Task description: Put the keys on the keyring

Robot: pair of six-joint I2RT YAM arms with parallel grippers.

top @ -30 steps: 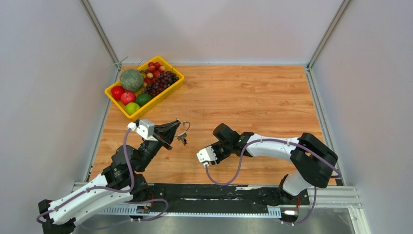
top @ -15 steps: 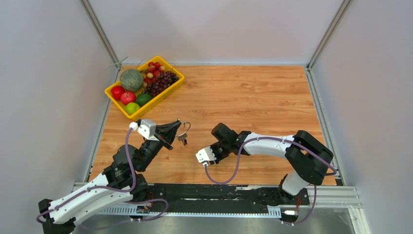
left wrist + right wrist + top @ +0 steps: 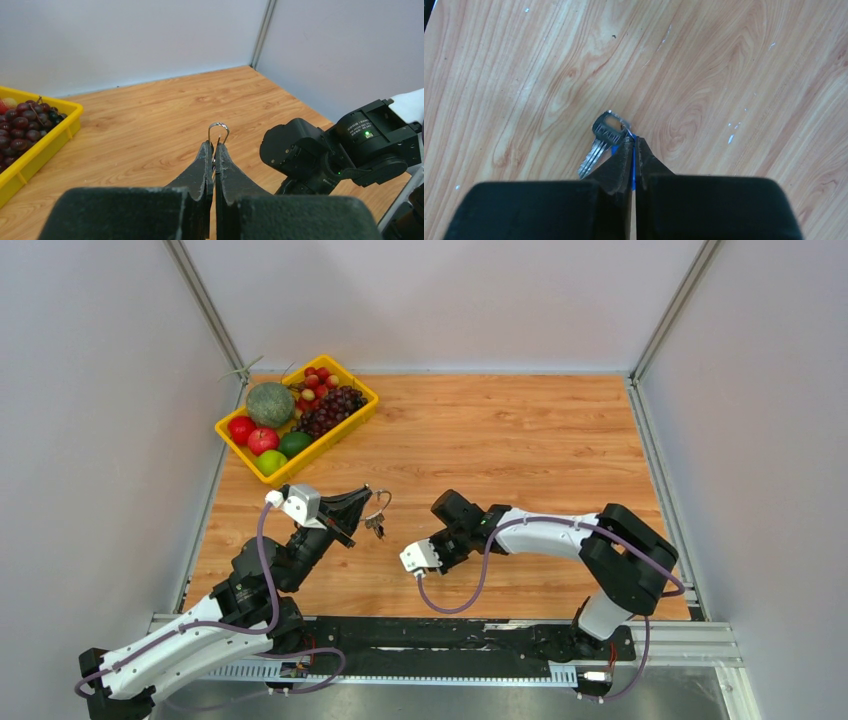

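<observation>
My left gripper (image 3: 362, 505) is shut on the thin silver keyring (image 3: 379, 500) and holds it above the table; small dark keys (image 3: 375, 527) hang from it. In the left wrist view the ring's loop (image 3: 218, 131) sticks out past the closed fingertips (image 3: 206, 150). My right gripper (image 3: 445, 537) points down at the wooden table, just right of the ring. In the right wrist view it (image 3: 631, 143) is closing at a blue-headed key (image 3: 633, 156), mostly hidden behind the fingers. Silver keys (image 3: 600, 141) lie against its left finger.
A yellow basket (image 3: 332, 440) of fruit stands at the back left, also in the left wrist view (image 3: 46, 144). White walls with metal posts close in the table. The right arm's black wrist (image 3: 320, 152) fills the left wrist view's right side.
The right arm has shifted slightly left, toward the left gripper. The left arm and the keyring have not moved.
</observation>
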